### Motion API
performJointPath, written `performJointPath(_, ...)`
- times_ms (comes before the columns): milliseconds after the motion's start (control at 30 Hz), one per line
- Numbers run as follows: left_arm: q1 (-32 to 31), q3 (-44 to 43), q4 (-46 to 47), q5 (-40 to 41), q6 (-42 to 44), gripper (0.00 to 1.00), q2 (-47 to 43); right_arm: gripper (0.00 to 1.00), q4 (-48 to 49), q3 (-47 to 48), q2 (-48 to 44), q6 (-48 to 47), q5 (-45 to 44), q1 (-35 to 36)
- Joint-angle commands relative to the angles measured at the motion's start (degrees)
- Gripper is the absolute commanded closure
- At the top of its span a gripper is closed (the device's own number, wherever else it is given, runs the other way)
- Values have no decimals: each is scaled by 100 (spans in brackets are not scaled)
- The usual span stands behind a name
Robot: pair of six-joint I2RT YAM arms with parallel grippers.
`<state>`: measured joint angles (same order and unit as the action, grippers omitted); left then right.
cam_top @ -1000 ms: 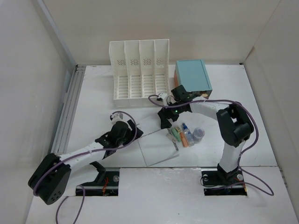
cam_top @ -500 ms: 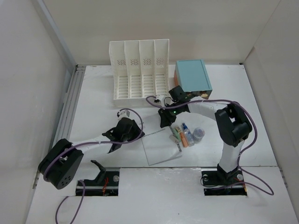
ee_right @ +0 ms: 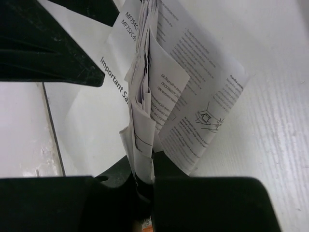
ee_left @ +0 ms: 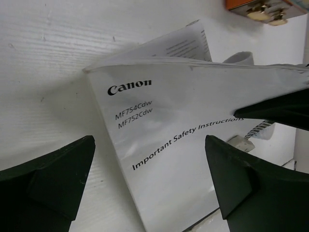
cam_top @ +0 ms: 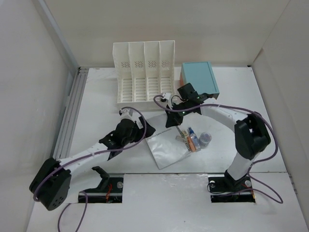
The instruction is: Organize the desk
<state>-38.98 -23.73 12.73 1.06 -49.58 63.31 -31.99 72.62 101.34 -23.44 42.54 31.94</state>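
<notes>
downward, left claw (ee_left: 149, 164) agape over booklet (ee_left: 159, 111); right claw (ee_right: 144, 176) tight on its pages

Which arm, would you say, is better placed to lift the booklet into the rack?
Right: the right gripper is shut on pages of the booklet; the left gripper is open over its cover.

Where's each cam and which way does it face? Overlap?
Top external: above and behind the robot, looking down on the matte white desk, white slotted file rack, teal-topped box; both arms show.
Left wrist: on the left arm, looking past the open left gripper at the white Canon safety booklet; its two black fingers show.
Right wrist: on the right arm, looking along the right gripper, shut on the booklet's pages; its fingers show.
Shared: both wrist views show the booklet and a finger of the other gripper.
</notes>
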Motion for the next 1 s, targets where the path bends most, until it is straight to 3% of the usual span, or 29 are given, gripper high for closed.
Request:
performJointPath(0, -13, -115, -218, 315, 291, 3, -581, 100, 79, 235, -658, -170, 368, -4)
performJointPath(167, -13, 227, 114, 88, 343, 7, -715, 100, 26, 235, -958, -222, 947, -197)
performJointPath(300, -13, 728, 1360, -561, 476, 11, -644, 100, -210, 235, -1037, -476, 1738, -250)
performJointPath(467, -13, 1229, 3295, -1554, 722, 18, -391, 100, -1001, 410, -818, -1433, 2713, -250)
performJointPath(567, 40, 1361, 4198, -2098, 783, 20, -171, 100, -1783, 612, -660, -2161, 2908, -250)
performJointPath(667, 40, 1415, 4737, -2347, 783, 29, -82, 100, -2118, 683, -659, -2497, 3040, -250)
performJointPath(700, 40, 1362, 4739, -2452, 783, 34, -21, 100, -2119, 683, -659, -2499, 3040, -250)
performJointPath(733, 40, 1240, 4739, -2453, 783, 54, -20, 100, -2119, 683, -659, -2499, 3040, -250)
performJointPath(833, 40, 906, 4257, -2514, 1029, 95, 32, 100, -2119, 683, -659, -2499, 2988, -303)
performJointPath(867, 40, 818, 4055, -2462, 1082, 100, -28, 89, -2119, 683, -659, -2499, 2988, -372)
performJointPath(933, 40, 677, 3547, -2217, 1266, 100, -230, 52, -2119, 736, -598, -2499, 2770, -434)
performJointPath(967, 40, 511, 3300, -2024, 1328, 100, -327, 15, -1858, 797, -598, -2011, 2629, -513)
